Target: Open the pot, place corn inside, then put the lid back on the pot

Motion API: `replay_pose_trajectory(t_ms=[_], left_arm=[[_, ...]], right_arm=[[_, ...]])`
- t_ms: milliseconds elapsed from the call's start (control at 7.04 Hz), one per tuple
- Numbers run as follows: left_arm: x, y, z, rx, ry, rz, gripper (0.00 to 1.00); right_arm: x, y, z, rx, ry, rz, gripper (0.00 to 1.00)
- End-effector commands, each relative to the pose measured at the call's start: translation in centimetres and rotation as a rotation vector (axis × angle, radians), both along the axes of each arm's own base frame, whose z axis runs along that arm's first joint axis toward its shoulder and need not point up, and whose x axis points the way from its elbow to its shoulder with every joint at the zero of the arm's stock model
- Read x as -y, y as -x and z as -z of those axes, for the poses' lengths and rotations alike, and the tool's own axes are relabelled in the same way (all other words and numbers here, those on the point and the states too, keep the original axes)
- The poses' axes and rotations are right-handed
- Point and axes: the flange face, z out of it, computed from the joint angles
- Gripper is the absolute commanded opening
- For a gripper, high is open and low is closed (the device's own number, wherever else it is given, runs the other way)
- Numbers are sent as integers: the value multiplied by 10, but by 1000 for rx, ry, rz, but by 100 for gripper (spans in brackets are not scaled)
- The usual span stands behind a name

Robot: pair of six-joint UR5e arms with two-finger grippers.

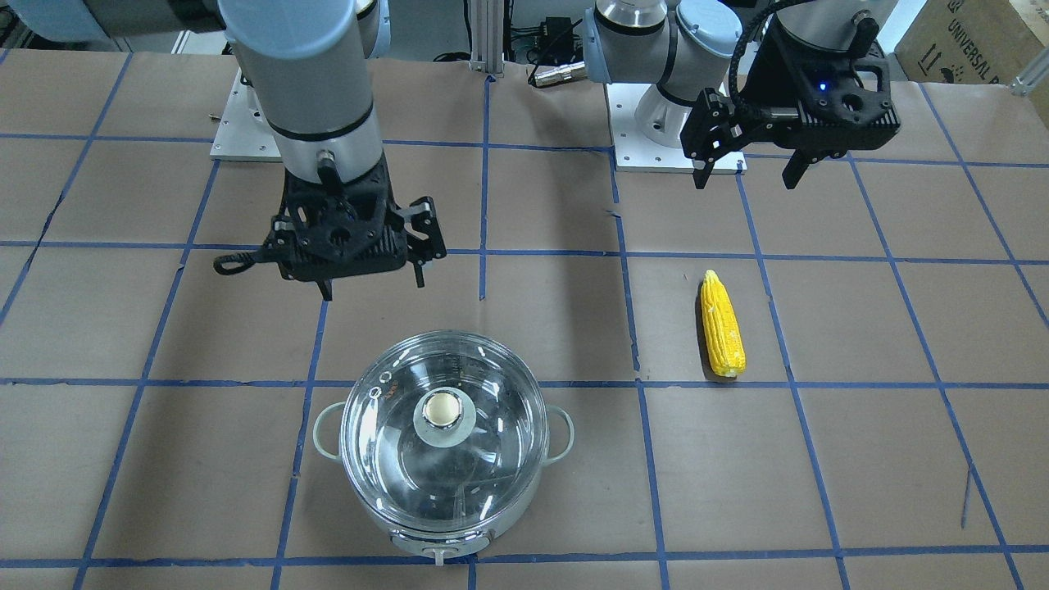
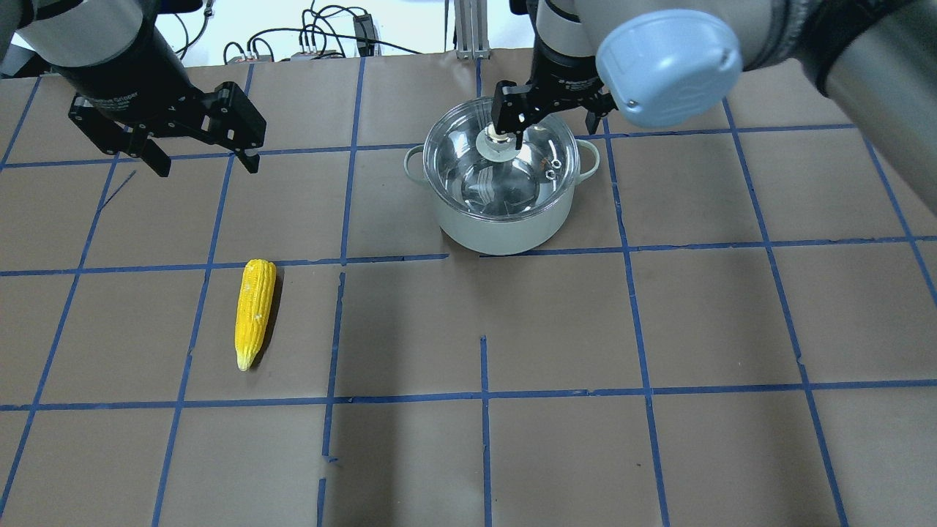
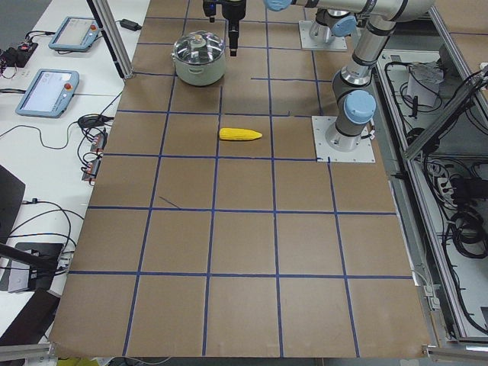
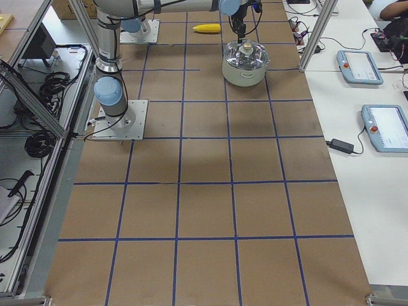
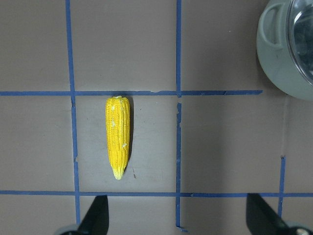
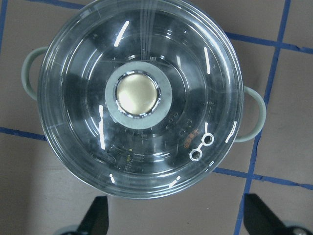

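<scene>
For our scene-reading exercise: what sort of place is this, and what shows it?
Probably a robotics lab, not a kitchen: a left arm and right arm bolted to a table with a blue tape grid, control pendants beside it, and loose cables.

One pot (image 2: 498,234), one lid (image 2: 505,179), one corn cob (image 2: 255,311)

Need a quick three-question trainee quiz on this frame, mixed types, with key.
1. True or false: the lid is off the pot.
2. The corn lies: A) inside the pot; B) on the table, apart from the pot; C) between gripper fingers.
3. Fill in: the left gripper and the right gripper are both ___.

Key: 1 false, the lid sits on the pot; 2 B; 3 open.
</scene>
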Motion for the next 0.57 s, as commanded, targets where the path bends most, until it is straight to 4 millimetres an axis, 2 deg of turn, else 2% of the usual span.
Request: replay_pose_trajectory(t_ms=[0,284,426], left_arm=[[2,-2,2,-1,-4,-3,100],[2,-2,4,0,-5,-3,100],[4,-2,5,0,-7,-3,100]], right_arm=[[31,-11,33,-3,-33,-3,96],[36,-37,51,16,-53,-29,96],[35,-40,53,15,-58,-33,96]])
